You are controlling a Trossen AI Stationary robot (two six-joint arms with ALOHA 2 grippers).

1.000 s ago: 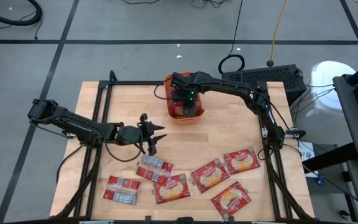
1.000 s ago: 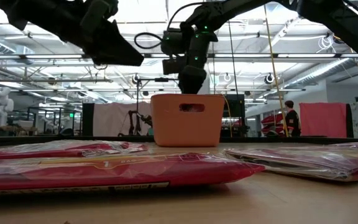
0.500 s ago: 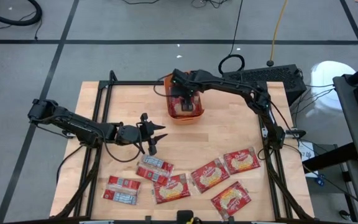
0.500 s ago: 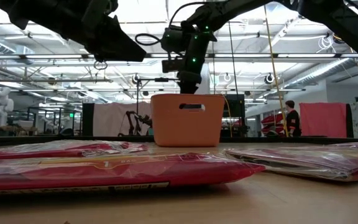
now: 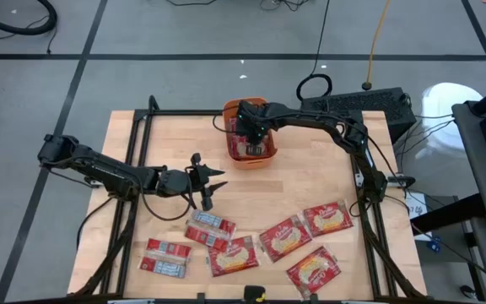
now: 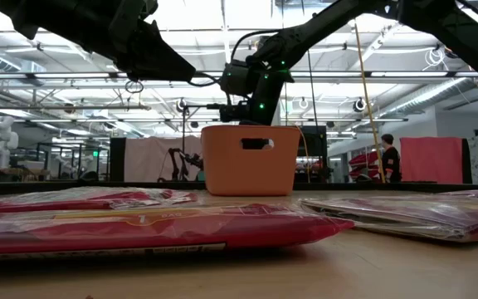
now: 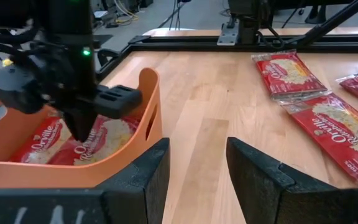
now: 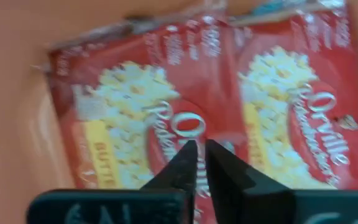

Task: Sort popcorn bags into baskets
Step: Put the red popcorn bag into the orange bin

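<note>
The popcorn bags (image 5: 281, 237) are flat red packets. Some show a cream-yellow label with popcorn on it, others grey-blue print. Six of them lie spread on the front part of the wooden table (image 5: 310, 181). Two more lie side by side, label up, inside the orange basket (image 5: 265, 160) at the back. The right gripper (image 8: 200, 167) hangs above these two with its fingers almost closed and holds nothing. The left gripper (image 5: 212, 187) waits over the table with its fingers apart, empty.
</note>
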